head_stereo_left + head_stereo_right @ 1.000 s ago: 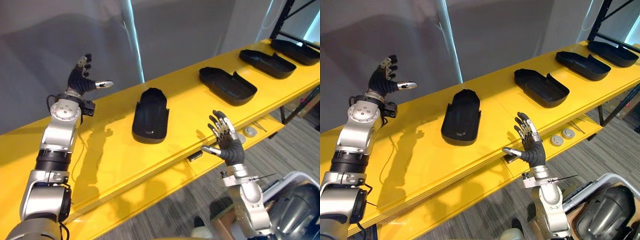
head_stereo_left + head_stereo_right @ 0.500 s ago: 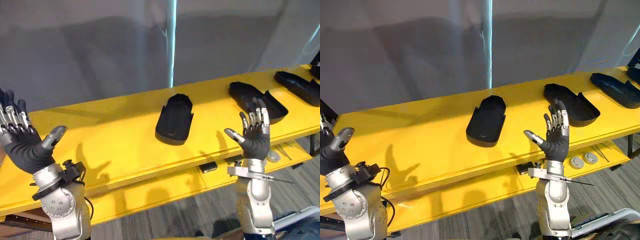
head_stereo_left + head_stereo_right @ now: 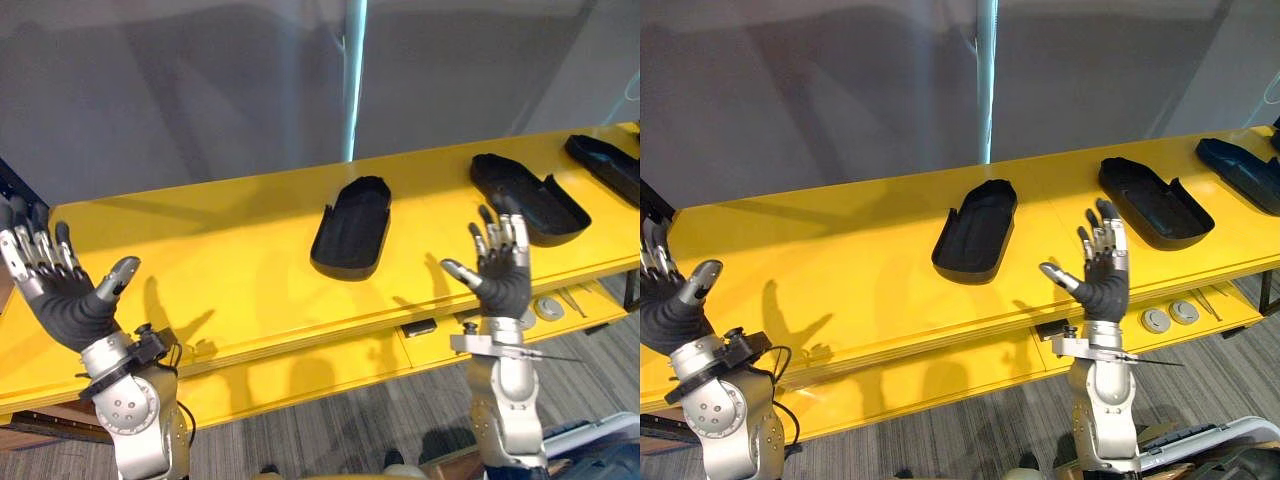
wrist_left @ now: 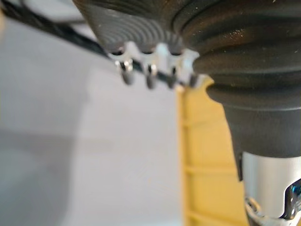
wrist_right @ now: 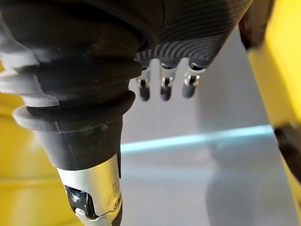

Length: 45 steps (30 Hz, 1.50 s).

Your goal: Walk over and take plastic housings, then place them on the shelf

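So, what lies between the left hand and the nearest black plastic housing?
Bare yellow tabletop, seen in the left eye view, between the left hand and the black plastic housing.

On the yellow bench lie, well apart, a left housing, middle housing and right housing.

Head stereo pair: high up, looking down and forward across the yellow bench to the grey wall, mid-range. Both eyes share the bench, housings, left hand and right hand, offset slightly sideways. Wrist cams: very close behind each hand's dark cover, facing along the fingers toward wall and bench edge.
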Tool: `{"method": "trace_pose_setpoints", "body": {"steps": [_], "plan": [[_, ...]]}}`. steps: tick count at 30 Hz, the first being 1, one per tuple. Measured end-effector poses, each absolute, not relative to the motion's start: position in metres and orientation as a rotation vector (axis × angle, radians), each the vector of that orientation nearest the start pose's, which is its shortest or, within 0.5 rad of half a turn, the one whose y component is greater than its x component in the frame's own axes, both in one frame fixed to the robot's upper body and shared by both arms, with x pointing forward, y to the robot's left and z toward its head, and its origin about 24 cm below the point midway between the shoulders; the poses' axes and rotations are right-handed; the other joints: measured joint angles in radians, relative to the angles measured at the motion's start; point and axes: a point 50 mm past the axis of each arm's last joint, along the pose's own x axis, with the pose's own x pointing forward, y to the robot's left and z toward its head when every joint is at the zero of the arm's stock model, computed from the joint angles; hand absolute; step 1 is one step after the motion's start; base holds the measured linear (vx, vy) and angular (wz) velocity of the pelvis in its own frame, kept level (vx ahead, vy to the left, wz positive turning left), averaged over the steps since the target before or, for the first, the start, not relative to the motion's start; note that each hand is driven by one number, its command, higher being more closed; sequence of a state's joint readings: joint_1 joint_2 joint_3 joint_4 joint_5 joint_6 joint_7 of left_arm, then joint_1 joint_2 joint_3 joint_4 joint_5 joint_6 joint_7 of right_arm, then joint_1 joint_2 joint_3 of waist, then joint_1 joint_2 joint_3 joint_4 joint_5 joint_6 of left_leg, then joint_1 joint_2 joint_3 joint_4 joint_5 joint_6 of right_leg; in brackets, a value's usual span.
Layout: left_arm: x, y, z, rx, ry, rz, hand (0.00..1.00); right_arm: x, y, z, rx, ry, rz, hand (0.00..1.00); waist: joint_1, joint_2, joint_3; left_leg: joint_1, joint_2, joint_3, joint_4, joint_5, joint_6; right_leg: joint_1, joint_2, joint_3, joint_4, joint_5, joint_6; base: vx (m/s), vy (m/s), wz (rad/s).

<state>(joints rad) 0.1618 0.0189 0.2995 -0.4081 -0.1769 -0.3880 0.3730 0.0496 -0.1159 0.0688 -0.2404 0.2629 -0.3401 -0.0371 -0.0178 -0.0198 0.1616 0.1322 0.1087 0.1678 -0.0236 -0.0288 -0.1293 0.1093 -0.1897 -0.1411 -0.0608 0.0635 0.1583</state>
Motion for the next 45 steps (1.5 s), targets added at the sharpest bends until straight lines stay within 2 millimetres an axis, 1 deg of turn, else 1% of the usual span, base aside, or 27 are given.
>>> {"method": "trace_pose_setpoints", "body": {"steps": [2, 3, 4, 5, 6, 7, 8, 9, 11, 14, 16, 18, 20, 21, 23, 26, 28, 30, 31, 33, 36, 38, 41, 45], "plan": [[0.179, 0.247, 0.126, -0.148, -0.633, 0.738, 0.00, 0.247, -0.133, 0.114, 0.191, -0.492, 0.148, 0.00, 0.019, -0.011, 0.005, -0.027, 0.000, -0.029, 0.008, 0.002, -0.001, 0.001, 0.000, -0.038, 0.000, 0.000, -0.001, 0.00, -0.014, 0.38], [0.179, 0.247, 0.125, -0.142, -0.628, 0.750, 0.00, 0.252, -0.125, 0.114, 0.191, -0.485, 0.183, 0.00, 0.036, -0.015, 0.008, -0.031, 0.002, -0.043, 0.013, 0.002, -0.002, 0.008, 0.001, -0.049, -0.001, 0.000, -0.001, 0.01, -0.019, 0.41], [0.179, 0.248, 0.124, -0.131, -0.620, 0.758, 0.00, 0.256, -0.120, 0.115, 0.190, -0.481, 0.203, 0.00, 0.045, -0.016, 0.010, -0.031, 0.002, -0.052, 0.013, 0.002, -0.002, 0.018, 0.002, -0.058, -0.002, -0.001, -0.001, 0.04, -0.021, 0.31], [0.178, 0.249, 0.122, -0.126, -0.608, 0.767, 0.00, 0.261, -0.115, 0.116, 0.185, -0.474, 0.223, 0.00, 0.061, -0.016, 0.010, -0.029, 0.003, -0.063, 0.015, 0.003, -0.003, 0.029, 0.002, -0.081, -0.002, -0.002, -0.001, 0.06, -0.028, 0.48], [0.174, 0.253, 0.119, -0.117, -0.594, 0.794, 0.00, 0.271, -0.106, 0.122, 0.179, -0.479, 0.254, 0.00, 0.079, -0.017, 0.010, -0.028, 0.002, -0.086, 0.016, 0.002, -0.003, 0.048, 0.003, -0.122, 0.000, -0.002, -0.001, 0.05, -0.021, 0.42], [0.173, 0.254, 0.118, -0.116, -0.591, 0.798, 0.00, 0.273, -0.105, 0.123, 0.178, -0.481, 0.257, 0.00, 0.084, -0.017, 0.010, -0.028, 0.001, -0.089, 0.016, 0.002, -0.003, 0.050, 0.002, -0.128, 0.000, -0.002, -0.001, 0.03, -0.011, 0.38], [0.170, 0.256, 0.116, -0.108, -0.580, 0.790, 0.00, 0.277, -0.102, 0.127, 0.182, -0.488, 0.259, 0.00, 0.095, -0.018, 0.009, -0.030, 0.001, -0.101, 0.016, 0.002, -0.003, 0.054, 0.003, -0.143, 0.004, -0.002, -0.001, 0.03, 0.001, 0.25], [0.169, 0.256, 0.114, -0.095, -0.569, 0.767, 0.00, 0.279, -0.100, 0.130, 0.194, -0.492, 0.254, 0.00, 0.102, -0.018, 0.009, -0.029, 0.001, -0.111, 0.016, 0.002, -0.002, 0.060, 0.002, -0.162, 0.009, -0.002, -0.001, 0.02, 0.001, 0.25], [0.169, 0.254, 0.114, -0.088, -0.568, 0.721, 0.00, 0.280, -0.095, 0.130, 0.205, -0.480, 0.265, 0.00, 0.115, -0.021, 0.007, -0.027, 0.000, -0.114, 0.016, 0.001, 0.000, 0.062, 0.001, -0.165, 0.017, -0.003, -0.003, 0.01, 0.012, 0.11], [0.171, 0.250, 0.115, -0.105, -0.583, 0.650, 0.00, 0.280, -0.076, 0.127, 0.221, -0.443, 0.325, 0.00, 0.115, -0.028, 0.002, -0.027, -0.003, -0.114, 0.016, 0.000, 0.000, 0.062, -0.002, -0.166, 0.017, -0.004, -0.005, -0.01, 0.002, -0.01], [0.176, 0.240, 0.115, -0.136, -0.580, 0.572, 0.00, 0.281, -0.056, 0.119, 0.237, -0.381, 0.383, 0.00, 0.115, -0.034, -0.001, -0.026, -0.002, -0.109, 0.016, 0.000, 0.000, 0.060, -0.001, -0.166, 0.017, -0.014, -0.019, -0.04, -0.004, -0.07], [0.180, 0.233, 0.114, -0.156, -0.575, 0.528, 0.00, 0.281, -0.043, 0.114, 0.256, -0.335, 0.408, 0.00, 0.114, -0.034, -0.001, -0.027, 0.000, -0.106, 0.016, 0.000, 0.000, 0.058, 0.000, -0.166, 0.018, -0.018, -0.018, -0.03, -0.010, -0.06], [0.183, 0.224, 0.113, -0.182, -0.567, 0.485, 0.00, 0.280, -0.025, 0.103, 0.274, -0.257, 0.412, 0.00, 0.114, -0.031, -0.003, -0.029, 0.005, -0.102, 0.017, 0.002, -0.003, 0.049, 0.003, -0.162, 0.023, -0.019, -0.020, -0.03, -0.011, -0.07], [0.184, 0.223, 0.113, -0.186, -0.565, 0.478, 0.00, 0.280, -0.021, 0.099, 0.276, -0.234, 0.405, 0.00, 0.113, -0.030, -0.003, -0.029, 0.005, -0.102, 0.017, 0.003, -0.004, 0.049, 0.003, -0.161, 0.025, -0.019, -0.020, -0.02, 0.000, -0.05], [0.186, 0.218, 0.113, -0.202, -0.562, 0.456, 0.00, 0.278, -0.009, 0.082, 0.271, -0.142, 0.376, 0.00, 0.113, -0.030, -0.004, -0.029, 0.006, -0.099, 0.019, 0.003, -0.004, 0.044, 0.002, -0.160, 0.030, -0.020, -0.022, -0.02, 0.009, -0.04], [0.188, 0.213, 0.112, -0.244, -0.555, 0.436, 0.00, 0.273, 0.003, 0.063, 0.247, -0.045, 0.351, 0.00, 0.113, -0.030, -0.005, -0.034, 0.006, -0.088, 0.023, 0.002, -0.004, 0.033, 0.001, -0.156, 0.035, -0.022, -0.025, -0.01, 0.012, -0.06], [0.189, 0.209, 0.111, -0.254, -0.547, 0.421, 0.00, 0.272, 0.004, 0.055, 0.225, -0.011, 0.328, 0.00, 0.112, -0.029, -0.010, -0.049, 0.006, -0.087, 0.031, 0.000, -0.003, 0.022, 0.000, -0.156, 0.035, -0.022, -0.025, 0.00, 0.007, -0.02], [0.191, 0.204, 0.108, -0.272, -0.521, 0.401, 0.00, 0.273, 0.000, 0.042, 0.196, 0.042, 0.262, 0.00, 0.112, -0.023, -0.015, -0.049, 0.006, -0.087, 0.032, 0.000, -0.003, 0.022, 0.000, -0.157, 0.035, -0.021, -0.025, 0.00, 0.000, 0.00], [0.192, 0.203, 0.107, -0.275, -0.515, 0.397, 0.00, 0.273, -0.002, 0.039, 0.189, 0.053, 0.243, 0.00, 0.112, -0.020, -0.016, -0.049, 0.006, -0.087, 0.032, 0.000, -0.003, 0.022, 0.000, -0.157, 0.035, -0.021, -0.025, 0.00, 0.000, 0.00], [0.194, 0.199, 0.102, -0.286, -0.488, 0.386, 0.00, 0.276, -0.011, 0.029, 0.148, 0.083, 0.164, 0.00, 0.112, -0.006, -0.024, -0.055, 0.006, -0.087, 0.032, 0.000, -0.003, 0.018, -0.001, -0.157, 0.035, -0.021, -0.024, 0.00, 0.000, 0.00], [0.195, 0.195, 0.099, -0.323, -0.472, 0.377, 0.00, 0.280, -0.017, 0.029, 0.142, 0.080, 0.107, 0.00, 0.111, 0.010, -0.028, -0.064, 0.005, -0.093, 0.034, 0.000, -0.003, 0.013, -0.001, -0.159, 0.035, -0.020, -0.023, 0.00, 0.006, 0.05], [0.194, 0.195, 0.097, -0.329, -0.462, 0.382, 0.00, 0.284, -0.022, 0.029, 0.110, 0.068, 0.051, 0.00, 0.110, 0.028, -0.030, -0.064, 0.004, -0.097, 0.034, 0.000, -0.003, 0.015, -0.001, -0.160, 0.035, -0.020, -0.023, 0.00, 0.000, 0.00], [0.193, 0.195, 0.095, -0.334, -0.450, 0.383, 0.00, 0.290, -0.030, 0.032, 0.099, 0.048, -0.036, 0.00, 0.111, 0.047, -0.023, -0.065, 0.003, -0.100, 0.034, 0.002, -0.003, 0.015, -0.002, -0.161, 0.035, -0.019, -0.022, -0.01, 0.003, 0.01], [0.193, 0.195, 0.094, -0.365, -0.443, 0.383, 0.00, 0.294, -0.040, 0.035, 0.108, 0.033, -0.123, 0.00, 0.111, 0.065, -0.013, -0.065, 0.002, -0.102, 0.033, 0.005, -0.002, 0.014, -0.004, -0.162, 0.038, -0.020, -0.022, 0.00, 0.000, 0.00]]}}
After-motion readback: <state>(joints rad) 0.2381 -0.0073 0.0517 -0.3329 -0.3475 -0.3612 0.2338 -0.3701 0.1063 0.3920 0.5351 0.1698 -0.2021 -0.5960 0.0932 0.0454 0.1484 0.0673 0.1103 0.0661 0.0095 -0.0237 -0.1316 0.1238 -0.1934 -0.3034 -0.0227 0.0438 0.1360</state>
